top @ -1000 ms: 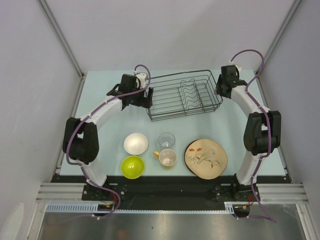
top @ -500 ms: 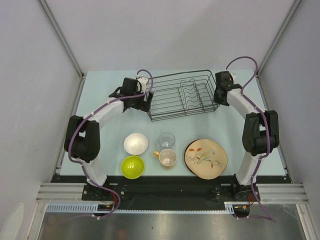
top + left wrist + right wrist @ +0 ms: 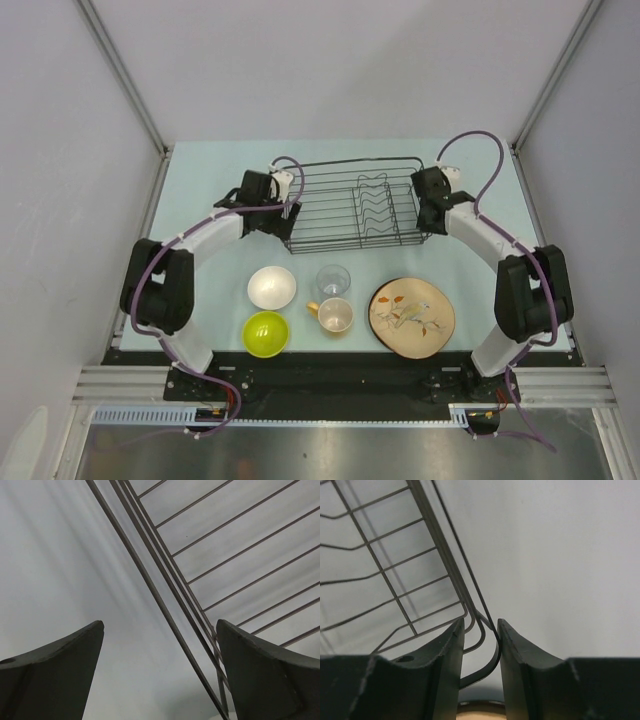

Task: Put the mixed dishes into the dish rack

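The black wire dish rack (image 3: 350,205) stands at the back middle of the table and holds no dishes. My right gripper (image 3: 427,216) is at its right end, part open around the corner wire (image 3: 492,630). My left gripper (image 3: 283,212) is at its left end; its jaws are wide apart in the left wrist view (image 3: 160,672), with a rim wire (image 3: 165,605) between them, not pinched. In front stand a white bowl (image 3: 271,287), a lime-green bowl (image 3: 265,333), a clear glass (image 3: 333,279), a white mug with a yellow-orange handle (image 3: 335,315) and a tan leaf-pattern plate (image 3: 412,316). The plate has a dark rim.
The pale table (image 3: 200,200) is walled by grey panels on the left, back and right. The dishes sit in a row near the front edge between the two arm bases. The upright prongs (image 3: 374,205) stand in the rack's right half.
The rack has slid left and toward the front and turned square to the table edge. Both grippers moved toward the front with it, the right one at its corner.
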{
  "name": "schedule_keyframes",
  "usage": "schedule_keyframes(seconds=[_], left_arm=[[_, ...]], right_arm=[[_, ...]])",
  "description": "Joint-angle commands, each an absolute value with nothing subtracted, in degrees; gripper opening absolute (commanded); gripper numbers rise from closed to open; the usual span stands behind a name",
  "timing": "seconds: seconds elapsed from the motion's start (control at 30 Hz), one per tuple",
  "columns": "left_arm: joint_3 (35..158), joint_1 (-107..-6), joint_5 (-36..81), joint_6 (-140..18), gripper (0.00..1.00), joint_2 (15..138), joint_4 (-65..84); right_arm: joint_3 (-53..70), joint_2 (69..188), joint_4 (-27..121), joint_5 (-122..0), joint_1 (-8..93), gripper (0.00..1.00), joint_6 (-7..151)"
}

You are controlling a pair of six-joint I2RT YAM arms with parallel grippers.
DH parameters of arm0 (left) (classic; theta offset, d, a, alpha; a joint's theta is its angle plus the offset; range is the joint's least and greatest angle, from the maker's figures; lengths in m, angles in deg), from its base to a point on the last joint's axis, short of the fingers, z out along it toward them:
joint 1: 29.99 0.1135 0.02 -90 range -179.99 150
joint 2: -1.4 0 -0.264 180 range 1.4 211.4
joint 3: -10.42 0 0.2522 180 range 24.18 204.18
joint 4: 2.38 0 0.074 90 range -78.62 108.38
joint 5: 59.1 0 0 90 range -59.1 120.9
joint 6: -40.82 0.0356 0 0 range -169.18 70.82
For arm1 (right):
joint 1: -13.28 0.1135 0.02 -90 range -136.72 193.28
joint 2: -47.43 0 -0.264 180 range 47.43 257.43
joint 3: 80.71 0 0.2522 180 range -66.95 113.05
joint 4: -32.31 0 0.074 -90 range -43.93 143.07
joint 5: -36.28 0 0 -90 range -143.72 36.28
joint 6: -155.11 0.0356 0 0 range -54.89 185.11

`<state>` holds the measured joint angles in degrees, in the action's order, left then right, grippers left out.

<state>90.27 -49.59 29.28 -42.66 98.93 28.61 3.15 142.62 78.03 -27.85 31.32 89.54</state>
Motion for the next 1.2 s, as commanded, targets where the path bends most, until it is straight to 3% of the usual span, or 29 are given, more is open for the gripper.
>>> schedule_keyframes(seconds=[0.0, 0.13, 0.2, 0.37, 0.53, 0.83, 0.97, 1.17], left_arm=[[89.0, -49.7, 30.5, -40.9, 1.0, 95.5, 27.5], [90.2, -49.7, 30.6, -41.0, 1.0, 96.1, 27.4], [91.2, -49.7, 30.6, -41.2, 1.0, 96.8, 27.6], [96.7, -49.7, 30.8, -41.8, 0.99, 99.6, 28.3], [99.7, -49.7, 32.2, -42.5, 0.99, 99.7, 28.9], [104.2, -49.7, 29.0, -42.5, 1.0, 89.4, 36.2], [102.1, -49.7, 25.9, -43.5, 1.0, 81.3, 39.4], [95.9, -49.7, 23.3, -44.3, 1.0, 69.4, 43.9]], right_arm=[[-0.8, 137.7, 80.3, -26.0, 33.6, 0.38, 90.2], [-2.6, 135.8, 80.9, -25.5, 34.8, 0.4, 91.4], [-3.1, 134.9, 80.8, -25.2, 35.7, 0.47, 91.6], [-3.2, 133.7, 81.5, -24.8, 36.3, 0.52, 91.9], [-3.2, 128.5, 81.5, -22.9, 37.5, 0.69, 91.3], [-2.5, 118.7, 82.5, -32.5, 49.1, 0.64, 94.9], [-2.6, 122.6, 81.1, -35.6, 60.4, 0.63, 95.5], [-2.7, 130.5, 75.6, -38.7, 64.4, 0.63, 95.7]])
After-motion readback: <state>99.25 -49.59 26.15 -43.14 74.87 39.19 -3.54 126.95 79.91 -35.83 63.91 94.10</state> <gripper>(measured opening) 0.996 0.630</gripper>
